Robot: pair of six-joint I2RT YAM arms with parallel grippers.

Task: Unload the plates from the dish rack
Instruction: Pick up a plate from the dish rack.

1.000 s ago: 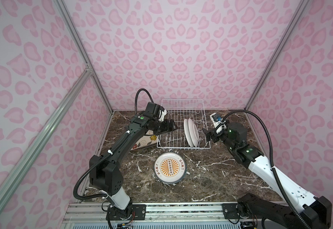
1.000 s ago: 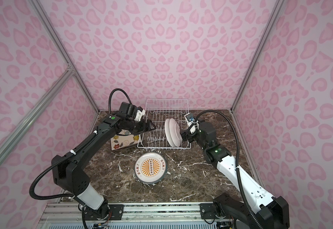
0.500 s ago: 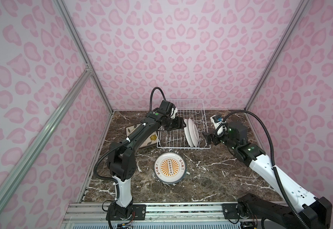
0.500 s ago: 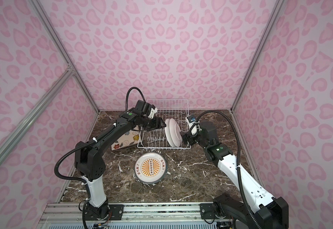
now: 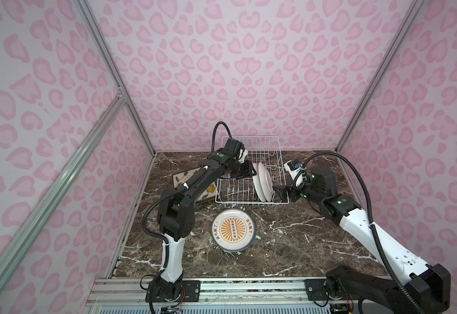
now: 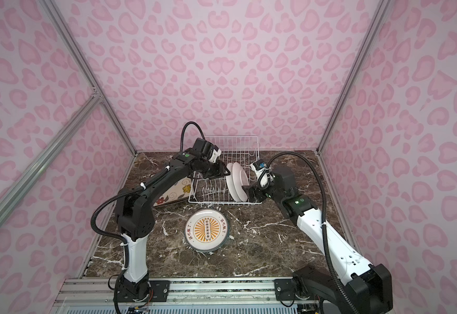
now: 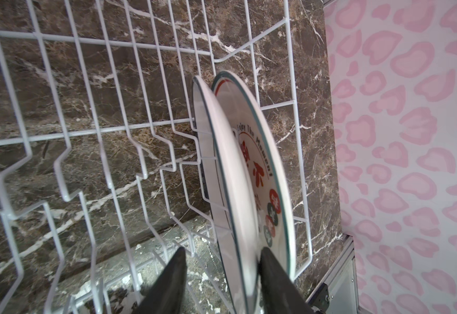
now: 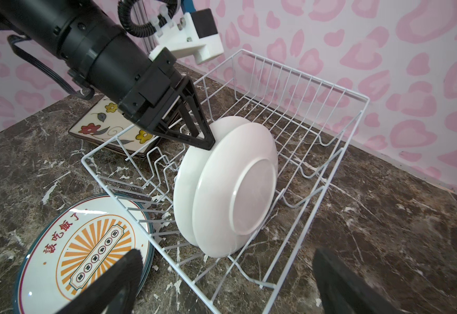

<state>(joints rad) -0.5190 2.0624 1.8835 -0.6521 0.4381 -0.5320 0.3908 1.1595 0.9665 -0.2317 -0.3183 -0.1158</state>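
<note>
The white wire dish rack (image 5: 249,202) (image 6: 221,202) stands at the back of the marble table. Two round white plates (image 5: 262,182) (image 8: 235,185) stand on edge in its right half. My left gripper (image 5: 251,170) (image 7: 226,261) reaches in from the left and straddles the top rim of the left plate (image 7: 232,176). One finger sits between the two plates and the other stands clear of the plate's front, so the jaws are open. My right gripper (image 5: 279,190) (image 8: 230,261) hangs wide open at the rack's near right corner and holds nothing.
A round plate with an orange sunburst (image 5: 233,229) (image 8: 86,244) lies face up on the table in front of the rack. Square flowered plates (image 6: 173,193) (image 8: 105,127) lie stacked left of the rack. Pink walls close in the back and both sides.
My left arm swung right from above the square plates into the rack, and its jaws narrowed around the plate rim. My right arm barely moved.
</note>
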